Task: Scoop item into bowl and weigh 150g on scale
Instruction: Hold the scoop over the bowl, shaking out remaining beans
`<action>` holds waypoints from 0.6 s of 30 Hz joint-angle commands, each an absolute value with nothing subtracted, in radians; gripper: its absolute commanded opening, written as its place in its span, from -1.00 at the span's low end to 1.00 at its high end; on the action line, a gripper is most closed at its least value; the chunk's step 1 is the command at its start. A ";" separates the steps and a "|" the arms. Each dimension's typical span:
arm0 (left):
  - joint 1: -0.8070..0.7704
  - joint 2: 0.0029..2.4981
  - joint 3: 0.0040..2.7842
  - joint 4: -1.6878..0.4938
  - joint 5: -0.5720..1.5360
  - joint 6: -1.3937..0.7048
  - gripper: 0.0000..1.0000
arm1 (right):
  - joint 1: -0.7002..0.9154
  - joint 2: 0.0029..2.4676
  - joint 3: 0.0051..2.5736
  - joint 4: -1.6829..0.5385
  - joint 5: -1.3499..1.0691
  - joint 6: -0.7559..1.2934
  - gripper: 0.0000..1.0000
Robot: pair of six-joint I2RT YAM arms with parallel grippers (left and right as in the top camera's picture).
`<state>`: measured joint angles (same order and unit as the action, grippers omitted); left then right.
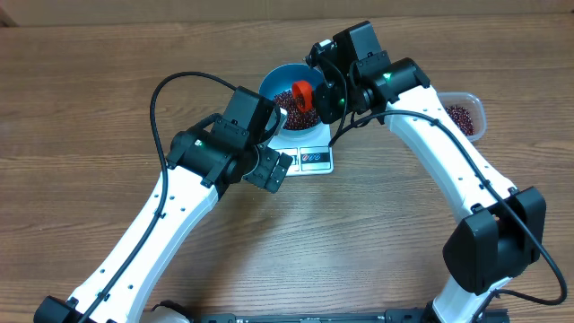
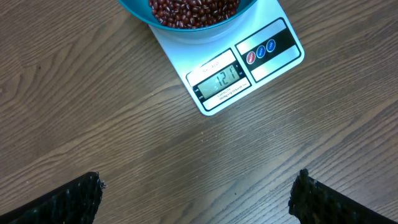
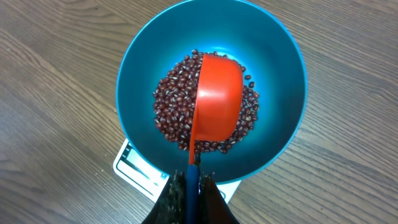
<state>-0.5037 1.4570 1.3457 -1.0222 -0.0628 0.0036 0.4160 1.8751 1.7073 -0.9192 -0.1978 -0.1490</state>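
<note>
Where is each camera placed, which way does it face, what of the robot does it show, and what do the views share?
Overhead: above the table, facing down; shows left arm, right arm, bowl on scale.
Left wrist: facing down at the scale's display; open left gripper at the bottom corners.
Right wrist: above the bowl, facing into it; right gripper shut on the orange scoop.
Shared: all three show the beans in the bowl on the scale.

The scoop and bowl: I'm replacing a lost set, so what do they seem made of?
The scoop: orange, likely moulded plastic, smooth with a soft sheen. The bowl: blue, probably plastic too, evenly coloured and smooth; glazed ceramic cannot be ruled out.
</note>
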 commanded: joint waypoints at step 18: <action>-0.504 1.445 1.341 -1.021 -0.051 0.019 0.99 | 0.422 1.874 1.737 -0.913 -0.169 -0.146 -0.93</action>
